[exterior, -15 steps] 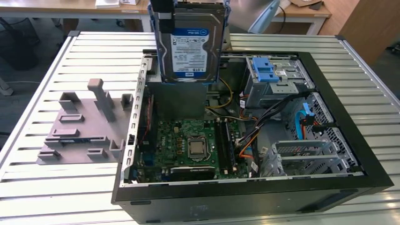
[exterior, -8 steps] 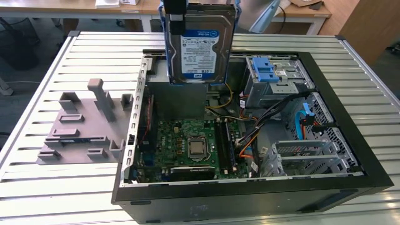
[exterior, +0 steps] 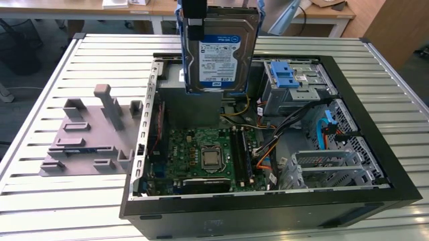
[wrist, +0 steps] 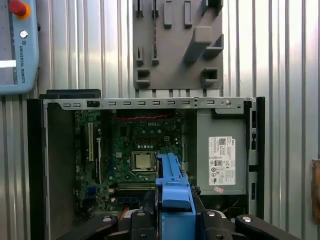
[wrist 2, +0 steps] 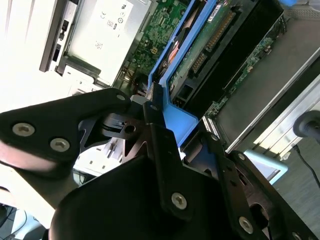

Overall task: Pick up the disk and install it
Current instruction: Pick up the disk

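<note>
Flat rectangular silver disk (exterior: pixel 220 50) with a white label, blue-banded at its top, edged by a blue plastic carrier frame. You see it standing on end, label face toward the exterior view, raised above the open black computer case (exterior: pixel 268 213). In the second wrist view, the black claw (wrist 2: pixel 180 120) clamps its blue frame, beside the green circuit-board underside.

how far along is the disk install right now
Pickup looks done: the flat silver hard drive in its blue plastic carrier frame hangs above the open black computer case. In hand: the gripper is shut on its frame. Left: seating it inside the case.
</note>
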Robot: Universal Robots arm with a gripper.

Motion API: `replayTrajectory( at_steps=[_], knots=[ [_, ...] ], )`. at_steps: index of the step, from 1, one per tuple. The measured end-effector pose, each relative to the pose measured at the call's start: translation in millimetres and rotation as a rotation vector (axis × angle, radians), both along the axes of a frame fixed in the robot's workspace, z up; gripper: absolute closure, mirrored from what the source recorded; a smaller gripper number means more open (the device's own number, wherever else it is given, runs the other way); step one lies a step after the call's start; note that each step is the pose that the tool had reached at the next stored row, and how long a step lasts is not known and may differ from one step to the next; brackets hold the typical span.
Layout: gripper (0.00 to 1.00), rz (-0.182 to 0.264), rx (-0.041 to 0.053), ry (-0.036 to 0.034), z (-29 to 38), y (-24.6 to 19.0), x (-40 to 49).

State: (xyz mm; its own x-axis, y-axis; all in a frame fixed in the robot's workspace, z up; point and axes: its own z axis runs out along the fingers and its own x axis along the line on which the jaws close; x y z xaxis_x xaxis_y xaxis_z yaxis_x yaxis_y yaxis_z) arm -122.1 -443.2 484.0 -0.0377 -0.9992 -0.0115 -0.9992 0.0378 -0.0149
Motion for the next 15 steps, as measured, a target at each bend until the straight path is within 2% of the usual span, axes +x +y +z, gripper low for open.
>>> replayTrajectory(
  at_steps=[8,15],
  knots=[
    [0.63,-0.005,0.0001,0.0000,-0.5,-0.2,12.7],
    [0.63,-0.005,0.0003,0.0000,-0.5,-0.3,13.7]
  ],
)
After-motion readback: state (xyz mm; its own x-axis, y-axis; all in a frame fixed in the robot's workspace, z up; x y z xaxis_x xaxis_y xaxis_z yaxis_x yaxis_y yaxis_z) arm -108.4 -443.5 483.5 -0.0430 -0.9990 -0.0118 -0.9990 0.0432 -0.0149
